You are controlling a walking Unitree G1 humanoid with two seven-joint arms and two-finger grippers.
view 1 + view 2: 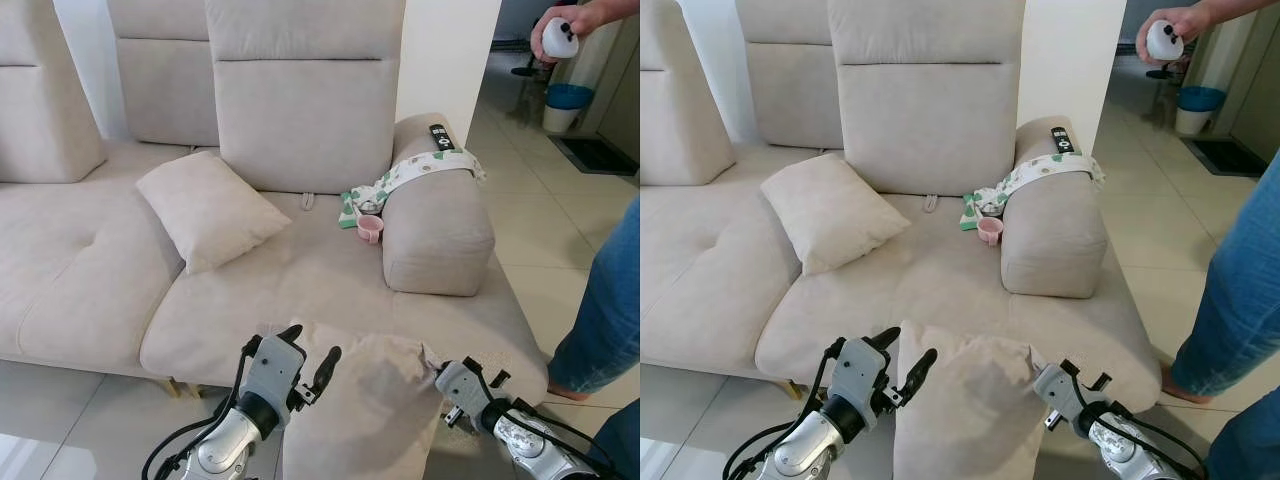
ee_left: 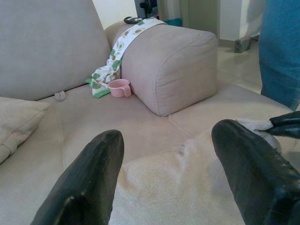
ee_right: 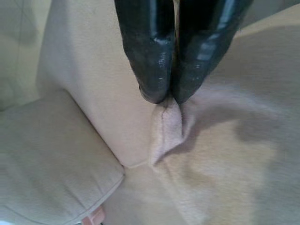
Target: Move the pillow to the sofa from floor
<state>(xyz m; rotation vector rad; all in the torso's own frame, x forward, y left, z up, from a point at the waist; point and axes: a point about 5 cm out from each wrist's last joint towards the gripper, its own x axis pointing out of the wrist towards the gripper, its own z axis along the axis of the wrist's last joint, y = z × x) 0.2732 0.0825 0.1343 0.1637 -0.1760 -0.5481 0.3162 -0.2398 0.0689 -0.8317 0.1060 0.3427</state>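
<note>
Your pillow (image 1: 355, 400) is up off the floor and hanging between the two arms, its top edge level with the front lip of the sofa (image 1: 300, 290) seat, its lower part dropping out of frame. Your right gripper (image 3: 164, 98) has its fingers pressed together on one corner of the pillow, and that little pinch of fabric is all it has. Your left gripper (image 1: 308, 352) sits at the other top corner with its fingers spread wide; in the left wrist view the pillow's edge lies between them but nothing is squeezed.

Here's the worry: if you push forward now, the whole weight rides on that one pinched corner. It could slip free, or the pillow could swing and fold down against the sofa front instead of landing on the seat. The unclamped left side may drag and roll under the lip. Watch the far end too: a pink cup (image 1: 370, 229) sits by the armrest (image 1: 435, 225), with a patterned cloth (image 1: 415, 172) draped over it and a remote (image 1: 441, 136) on top, so a hard shove could knock them. A second cushion (image 1: 210, 208) already lies on the seat, and a person (image 1: 610, 300) stands close on your right, a hand (image 1: 560, 28) holding something white.

You can't see the pillow's bottom, nor how deep the right pinch goes. Whether the left fingers touch fabric is hard to judge.
</note>
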